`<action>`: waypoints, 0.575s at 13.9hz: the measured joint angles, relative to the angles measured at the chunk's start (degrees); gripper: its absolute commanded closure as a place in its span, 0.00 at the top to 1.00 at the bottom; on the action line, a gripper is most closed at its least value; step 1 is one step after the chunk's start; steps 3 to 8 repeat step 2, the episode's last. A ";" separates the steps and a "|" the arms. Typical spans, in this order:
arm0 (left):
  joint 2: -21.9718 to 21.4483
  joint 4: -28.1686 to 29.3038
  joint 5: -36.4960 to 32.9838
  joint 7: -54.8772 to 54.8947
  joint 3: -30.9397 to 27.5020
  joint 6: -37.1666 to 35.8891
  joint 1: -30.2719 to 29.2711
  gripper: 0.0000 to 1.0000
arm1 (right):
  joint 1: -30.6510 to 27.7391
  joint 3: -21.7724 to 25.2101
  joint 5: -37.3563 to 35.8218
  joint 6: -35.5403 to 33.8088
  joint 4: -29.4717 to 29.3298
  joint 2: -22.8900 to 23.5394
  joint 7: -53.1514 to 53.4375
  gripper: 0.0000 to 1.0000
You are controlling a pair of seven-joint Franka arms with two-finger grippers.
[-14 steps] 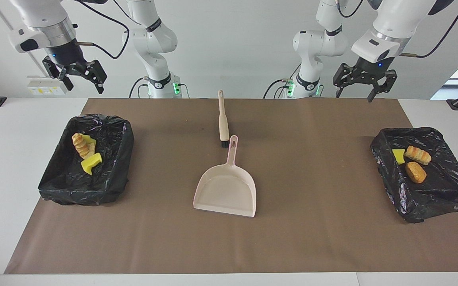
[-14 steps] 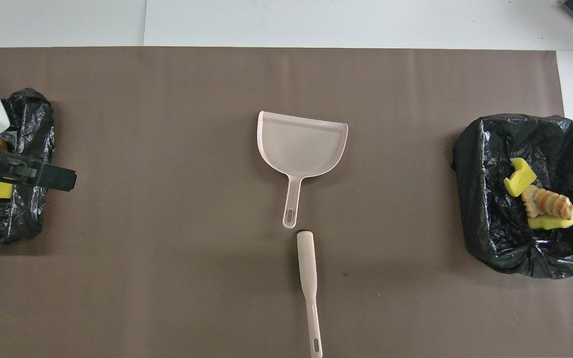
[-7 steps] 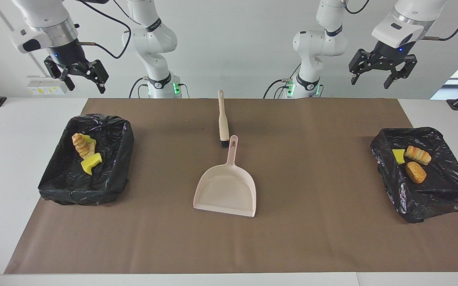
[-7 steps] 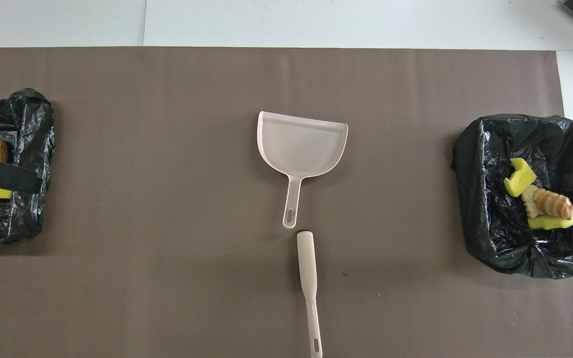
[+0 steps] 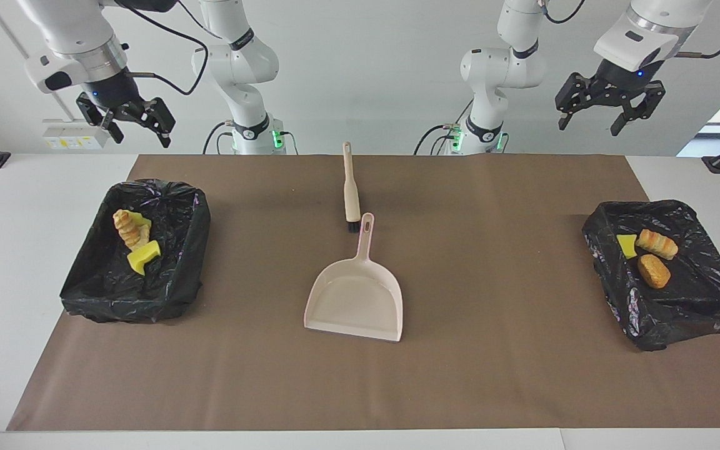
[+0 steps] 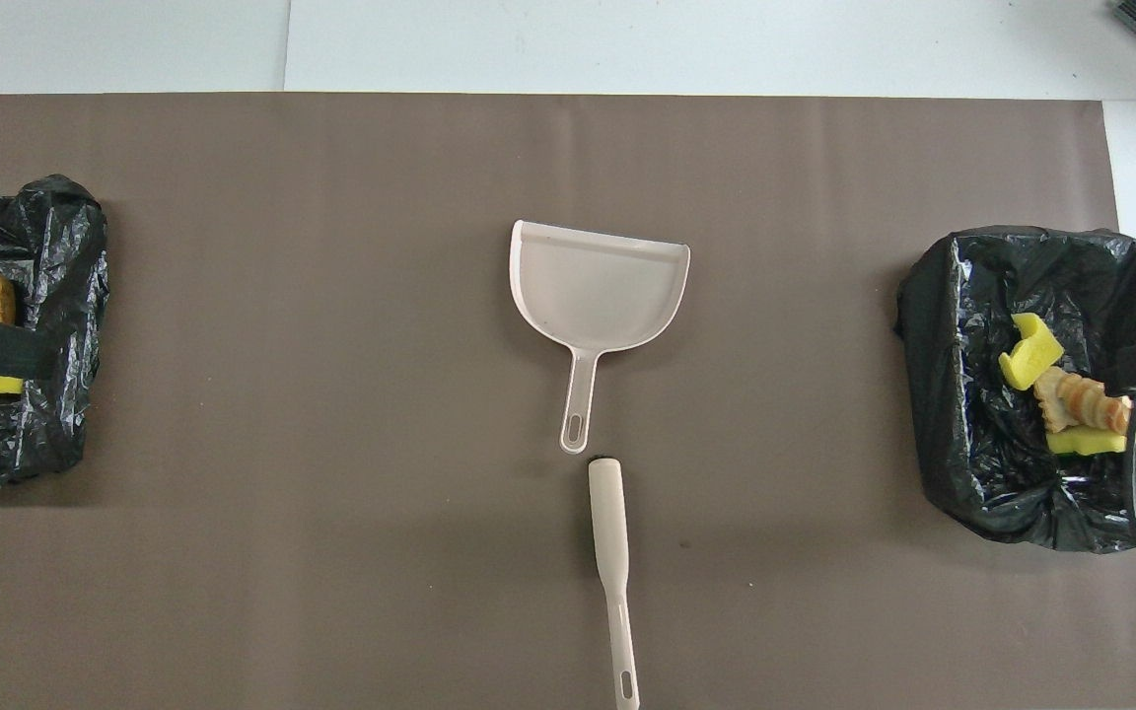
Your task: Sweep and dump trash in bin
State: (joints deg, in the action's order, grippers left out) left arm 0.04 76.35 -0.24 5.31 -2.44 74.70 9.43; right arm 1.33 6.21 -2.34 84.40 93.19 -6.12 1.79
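Raised high above the robots' edge of the table, the left gripper [image 5: 610, 111] is seen with its jaws wide apart and nothing held, having been lifted up and away from the bin at its end since a second ago; the right gripper [image 5: 127, 119] is likewise held up with open, empty jaws, shifted only slightly over that time. Nearest the robots on the brown mat [image 5: 497, 375], the brush [image 5: 351, 187] is laid with its handle toward them, unmoved, and just past its head the pink dustpan [image 5: 355, 300] is rested, empty and also unmoved. The trash is found in two black-lined bins: pieces [image 5: 646, 256] in the bin at the left arm's end [image 5: 697, 312], and pieces [image 5: 134, 239] in the bin at the right arm's end [image 5: 104, 294], all unchanged.
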 measured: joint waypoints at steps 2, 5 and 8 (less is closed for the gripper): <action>-0.42 0.54 0.00 0.02 -0.11 0.07 -1.18 1.00 | -0.03 0.11 0.00 -0.05 0.04 0.00 0.00 1.00; -0.42 0.54 0.00 0.02 -0.11 0.07 -1.18 1.00 | -0.03 0.11 0.00 -0.05 0.04 0.00 0.00 1.00; -0.42 0.54 0.00 0.02 -0.11 0.07 -1.18 1.00 | -0.03 0.11 0.00 -0.05 0.04 0.00 0.00 1.00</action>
